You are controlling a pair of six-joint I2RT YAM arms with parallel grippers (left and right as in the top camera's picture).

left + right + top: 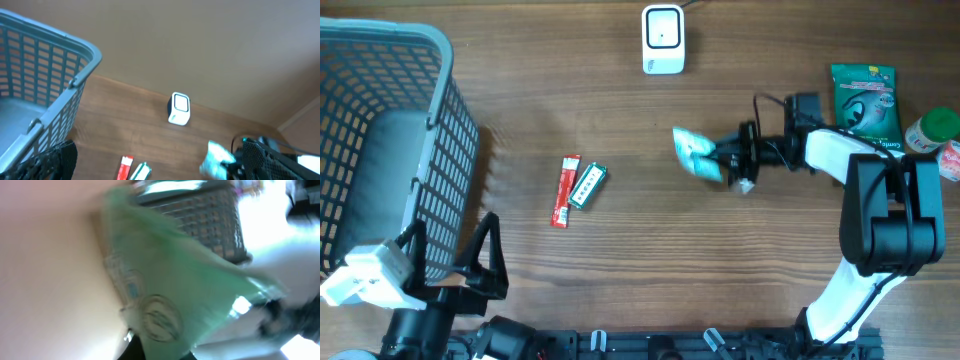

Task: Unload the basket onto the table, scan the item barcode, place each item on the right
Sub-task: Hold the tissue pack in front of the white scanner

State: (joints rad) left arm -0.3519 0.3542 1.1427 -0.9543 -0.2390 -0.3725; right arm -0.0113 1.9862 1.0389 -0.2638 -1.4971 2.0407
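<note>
My right fingers [728, 158] are clamped on a crumpled pale-green packet [695, 152] with blurred print. My left fingers [490, 255] are spread wide and empty.

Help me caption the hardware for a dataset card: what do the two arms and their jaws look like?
Right arm: white tubular links, boxy black joint housings, thin black cables looping near the wrist, black jaws. Left arm: black, with a white block at the wrist and long, slim black jaws. No markings readable.

A blurred green packet [175, 295] fills the view, basket [210, 220] behind.
</note>
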